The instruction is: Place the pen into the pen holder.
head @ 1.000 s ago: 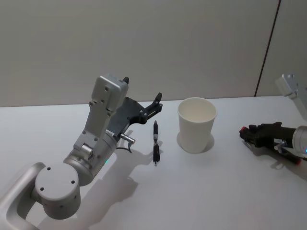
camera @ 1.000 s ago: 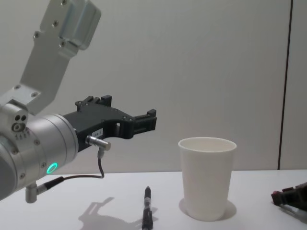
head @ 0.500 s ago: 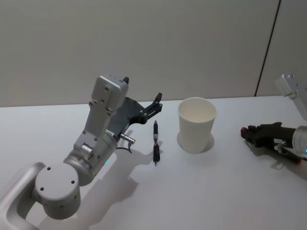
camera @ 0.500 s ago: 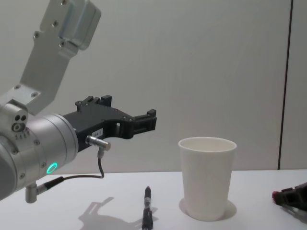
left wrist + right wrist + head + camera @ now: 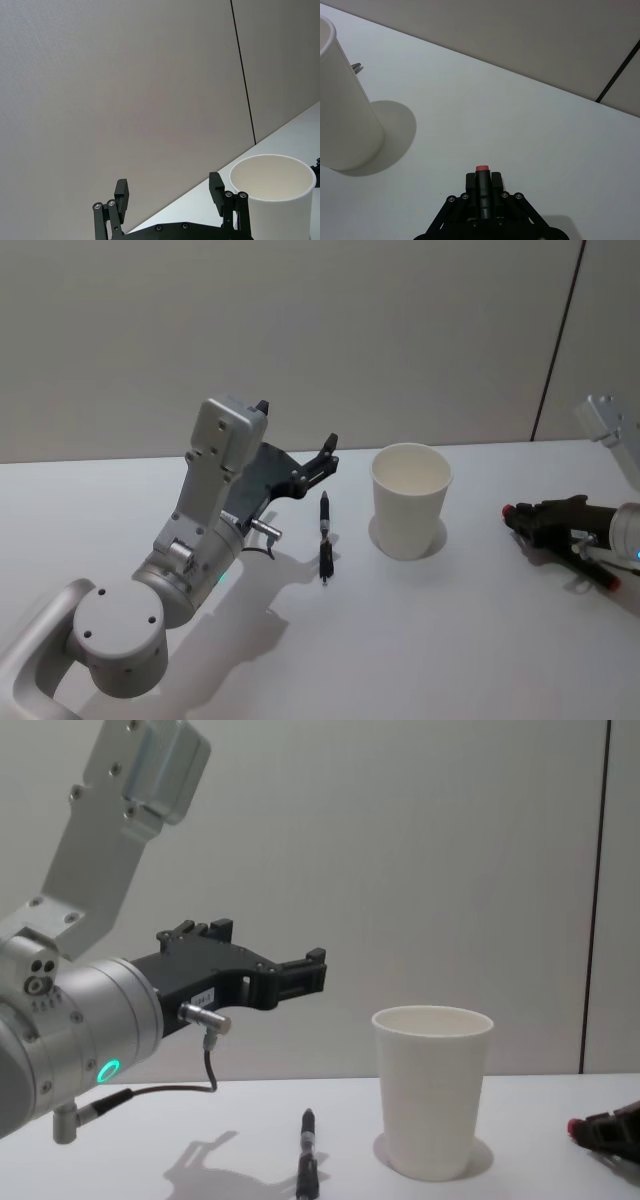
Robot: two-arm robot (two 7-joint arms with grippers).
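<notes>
Right gripper (image 5: 511,512) at the same height as before, pen holder (image 5: 410,508) between it and pen (image 5: 324,533).

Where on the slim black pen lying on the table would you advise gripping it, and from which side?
I'd grip the slim black pen around its mid-barrel, coming down from above, fingers closing across its width. It lies flat on the white table, pointing away from the robot, clear of the white paper cup; the open left gripper hovers nearest.
</notes>
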